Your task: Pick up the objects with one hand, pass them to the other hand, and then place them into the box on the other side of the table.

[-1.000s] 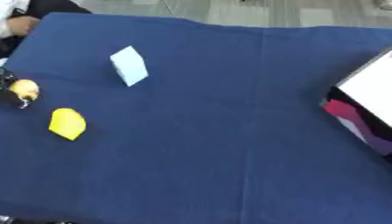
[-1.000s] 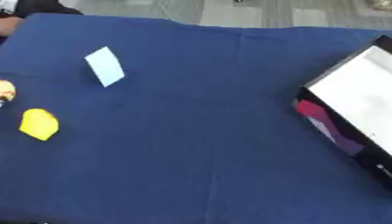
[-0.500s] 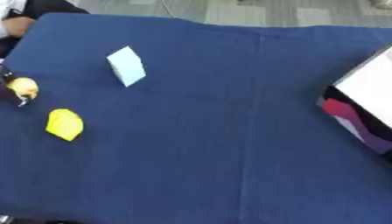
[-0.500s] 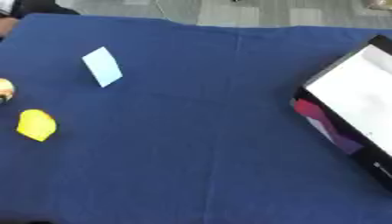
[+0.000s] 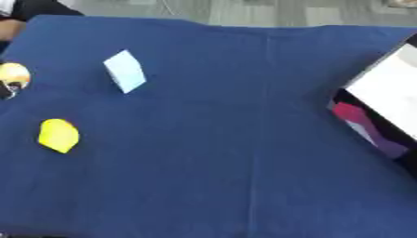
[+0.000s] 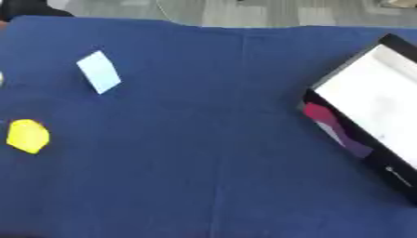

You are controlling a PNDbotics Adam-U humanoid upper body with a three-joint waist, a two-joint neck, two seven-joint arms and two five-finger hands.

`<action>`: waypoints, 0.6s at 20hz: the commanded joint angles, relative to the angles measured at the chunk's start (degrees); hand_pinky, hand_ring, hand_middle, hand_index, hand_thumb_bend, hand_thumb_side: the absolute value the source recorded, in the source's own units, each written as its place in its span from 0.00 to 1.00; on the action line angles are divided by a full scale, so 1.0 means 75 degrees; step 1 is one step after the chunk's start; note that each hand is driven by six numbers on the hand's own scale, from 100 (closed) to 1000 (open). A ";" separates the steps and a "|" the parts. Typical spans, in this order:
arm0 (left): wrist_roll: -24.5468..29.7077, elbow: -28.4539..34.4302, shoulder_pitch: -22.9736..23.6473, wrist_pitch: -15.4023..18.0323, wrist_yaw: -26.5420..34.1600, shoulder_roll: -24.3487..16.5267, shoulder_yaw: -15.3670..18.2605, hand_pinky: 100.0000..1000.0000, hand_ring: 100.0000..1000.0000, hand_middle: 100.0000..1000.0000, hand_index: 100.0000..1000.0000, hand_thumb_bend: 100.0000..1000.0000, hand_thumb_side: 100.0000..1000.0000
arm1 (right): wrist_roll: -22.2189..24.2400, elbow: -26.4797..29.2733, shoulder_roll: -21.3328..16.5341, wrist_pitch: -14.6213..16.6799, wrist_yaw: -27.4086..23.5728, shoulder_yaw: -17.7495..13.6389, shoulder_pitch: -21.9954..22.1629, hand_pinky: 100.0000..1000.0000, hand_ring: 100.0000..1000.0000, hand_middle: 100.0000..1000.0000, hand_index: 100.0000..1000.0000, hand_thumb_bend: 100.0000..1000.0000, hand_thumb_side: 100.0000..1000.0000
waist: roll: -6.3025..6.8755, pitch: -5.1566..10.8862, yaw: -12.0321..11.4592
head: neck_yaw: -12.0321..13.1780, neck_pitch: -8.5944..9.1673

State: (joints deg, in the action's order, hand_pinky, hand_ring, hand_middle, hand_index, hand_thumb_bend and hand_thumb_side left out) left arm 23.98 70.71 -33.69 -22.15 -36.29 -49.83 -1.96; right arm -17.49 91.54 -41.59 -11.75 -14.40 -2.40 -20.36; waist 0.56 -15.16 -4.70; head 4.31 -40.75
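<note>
Only a little of my left hand shows, and nothing of my right, so I cannot tell whether their fingers are spread or curled. Starting with my left eye view: on the blue tablecloth (image 5: 211, 139) a pale blue block (image 5: 124, 71) stands tilted toward the far left, a yellow object (image 5: 58, 135) lies nearer me at the left, and an orange-yellow round thing (image 5: 14, 75) is at the very left edge, held by my left hand, the dark thing just beside it. All three are well apart from the box (image 5: 383, 104) at the right edge. Turning to my right eye view: the box shows more fully, a dark-walled box with a white inside and a pink and purple patch on its near wall; I see none of the objects in it. Judging from this, the orange-yellow round thing has been picked up, but nothing has been passed or placed yet, and the rest of the job is left.
</note>
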 commanded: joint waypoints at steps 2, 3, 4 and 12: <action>-0.0123 0.0928 0.0032 0.0007 0.0461 -0.0381 0.0102 0.79 0.75 0.66 0.53 0.01 0.00 | 0.0003 0.0217 -0.0269 0.0034 -0.0024 -0.0101 -0.0139 0.89 0.80 0.85 0.90 0.00 0.43 | -0.0044 0.0143 0.0007 | -0.0150 -0.0039; -0.0147 0.1129 0.0057 0.0013 0.0585 -0.0362 0.0089 0.79 0.75 0.66 0.53 0.00 0.00 | 0.0013 0.0250 -0.0275 0.0036 -0.0032 -0.0090 -0.0163 0.89 0.80 0.85 0.90 0.00 0.43 | -0.0042 0.0153 0.0012 | -0.0175 -0.0046; -0.0176 0.1340 0.0081 0.0018 0.0711 -0.0334 0.0075 0.79 0.75 0.66 0.53 0.00 0.00 | 0.0031 0.0293 -0.0284 0.0036 -0.0038 -0.0073 -0.0193 0.89 0.80 0.85 0.90 0.00 0.43 | -0.0039 0.0163 0.0016 | -0.0198 -0.0054; -0.0361 0.2545 0.0112 0.0050 0.1342 0.0045 -0.0255 0.78 0.73 0.64 0.53 0.00 0.02 | 0.0439 0.0859 -0.0351 -0.0027 -0.0012 0.0261 -0.0763 0.89 0.80 0.85 0.91 0.00 0.38 | -0.0026 0.0292 0.0057 | -0.0348 -0.0008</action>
State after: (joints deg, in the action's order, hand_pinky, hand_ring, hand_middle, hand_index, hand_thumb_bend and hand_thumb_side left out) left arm 21.71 87.91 -32.20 -21.85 -26.88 -48.39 -3.97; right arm -14.87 96.23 -41.77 -11.99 -14.47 -0.44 -25.14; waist 0.56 -15.07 -4.29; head 1.97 -41.19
